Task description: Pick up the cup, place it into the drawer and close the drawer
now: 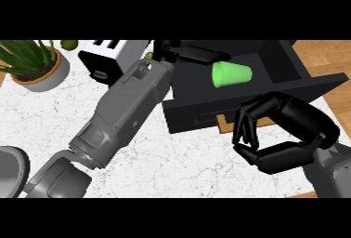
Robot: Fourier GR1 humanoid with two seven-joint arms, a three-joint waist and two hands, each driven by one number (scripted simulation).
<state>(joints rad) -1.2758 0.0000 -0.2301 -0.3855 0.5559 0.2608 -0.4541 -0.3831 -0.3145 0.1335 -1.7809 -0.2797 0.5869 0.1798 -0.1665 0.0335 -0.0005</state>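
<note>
The green cup (230, 74) lies on its side inside the open black drawer (205, 111), near the drawer's back. My left forearm runs up across the counter, and my left hand (196, 53) is over the drawer's back left corner. Its fingers are stretched out towards the cup's upper left edge, and they are not wrapped round it. My right hand (284, 135) hangs in front of the drawer's front right corner with its fingers curled and nothing in them. Its fingertips (244, 132) are close to the drawer's front panel.
A potted plant (34, 65) stands at the back left, and a toaster (109, 56) stands next to it behind my left arm. A grey round dish (10, 172) shows at the left edge. Beyond the white marble counter (178, 167) on the right lies wooden floor (329, 56).
</note>
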